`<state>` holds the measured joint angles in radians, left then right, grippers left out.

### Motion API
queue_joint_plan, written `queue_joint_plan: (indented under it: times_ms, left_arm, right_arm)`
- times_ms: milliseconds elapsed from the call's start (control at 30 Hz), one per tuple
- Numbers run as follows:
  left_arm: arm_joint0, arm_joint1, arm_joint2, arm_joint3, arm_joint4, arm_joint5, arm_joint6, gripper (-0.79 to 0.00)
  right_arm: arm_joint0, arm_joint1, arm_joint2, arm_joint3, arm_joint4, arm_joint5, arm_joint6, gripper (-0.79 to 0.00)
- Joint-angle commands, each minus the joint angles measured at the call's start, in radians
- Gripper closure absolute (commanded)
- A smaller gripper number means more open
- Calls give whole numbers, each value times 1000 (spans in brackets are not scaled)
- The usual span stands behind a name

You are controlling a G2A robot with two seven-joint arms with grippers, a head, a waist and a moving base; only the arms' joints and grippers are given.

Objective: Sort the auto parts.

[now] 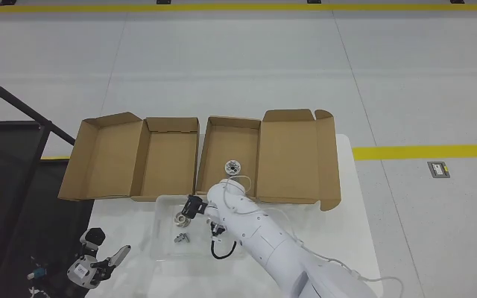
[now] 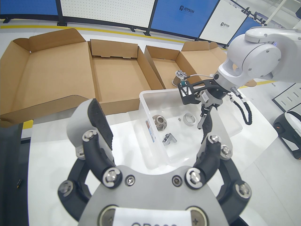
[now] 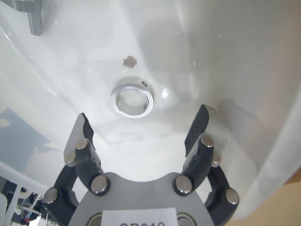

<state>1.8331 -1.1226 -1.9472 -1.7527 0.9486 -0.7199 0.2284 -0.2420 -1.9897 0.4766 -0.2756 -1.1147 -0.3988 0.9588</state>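
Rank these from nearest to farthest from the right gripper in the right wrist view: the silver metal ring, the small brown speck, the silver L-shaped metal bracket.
1. Silver metal ring: just ahead of the open right gripper, in the white plastic tray.
2. Small brown speck: beyond the ring.
3. Silver L-shaped metal bracket: farthest, off to one side.

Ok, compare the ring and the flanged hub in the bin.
The ring is a plain low band; the hub flares from a narrow neck to a wide flange. The ring's bore is wide, the hub's small. The hub stands taller than the ring. Both are shiny metal in the white bin.
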Motion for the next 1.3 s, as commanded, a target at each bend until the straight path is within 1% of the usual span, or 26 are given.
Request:
queue_joint_plan:
  times_ms: [0,100,267,333,400,433,500,567,600,700,967,1167,1267]
  left_arm:
    - [0,0,0,0,0,0,0,-785]
    - [0,0,0,0,0,0,0,-785]
    - [0,0,0,0,0,0,0,-785]
    - [0,0,0,0,0,0,0,-785]
    - [0,0,0,0,0,0,0,-785]
    - [0,0,0,0,0,0,0,-785]
    - [0,0,0,0,0,0,0,-785]
    - [0,0,0,0,0,0,0,-785]
    - [0,0,0,0,0,0,0,-785]
    - [0,0,0,0,0,0,0,-785]
    - [0,0,0,0,0,0,0,-785]
    - [0,0,0,0,0,0,0,-785]
    - [0,0,0,0,0,0,0,-785]
  right_arm:
    - [-8,2,0,-13,-10,31,-11,-785]
    - [-19,8,2,-31,-23,53,-27,-785]
    - [-33,23,7,-73,-42,37,-38,-779]
    - [-40,30,11,-89,-48,45,-35,-659]
    - [-48,38,18,-110,-51,51,-30,-582]
    - [-52,42,22,-120,-52,57,-23,-526]
    - [-60,50,32,-138,-52,76,-7,-508]
    - [-70,59,43,-162,-52,98,-2,-465]
    - [-76,65,48,-172,-55,104,-6,-391]
    - [-97,84,62,-209,-72,124,-11,-369]
    - [-180,150,114,-389,-146,179,2,-369]
    - [-279,215,185,-592,-221,207,86,-342]
    - [-329,245,228,-681,-249,194,131,-336]
